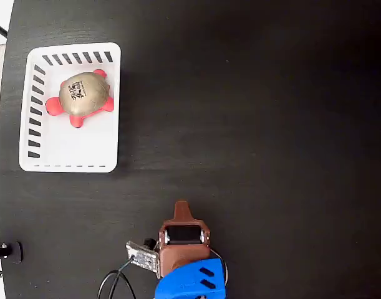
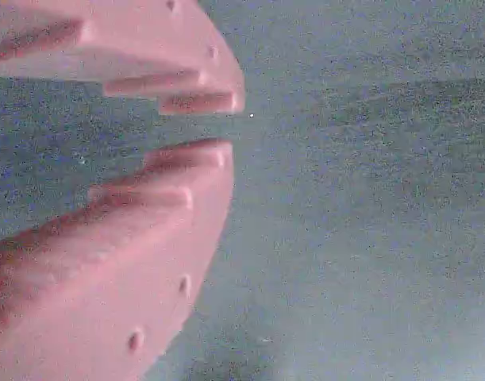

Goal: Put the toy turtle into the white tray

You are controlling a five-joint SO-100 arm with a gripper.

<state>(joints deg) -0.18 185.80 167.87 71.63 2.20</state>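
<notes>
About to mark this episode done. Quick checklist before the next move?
1. Toy turtle inside the white tray: ok, in the tray's upper part in the fixed view.
2. Turtle shell-up: ok.
3. End effector clear of the tray: ok, over bare table below it in the fixed view.
4. End effector empty: ok; in the wrist view nothing sits in the narrow gap.
5. Tray fully on table: ok.

In the fixed view the light is even and bright; the white tray (image 1: 68, 140) stands out sharply against the dark table (image 1: 259, 124), throwing a faint shadow on its right side. The wrist view is grainy with a bluish cast, and the gripper's fingers (image 2: 107, 262) are close and soft-focused.
</notes>
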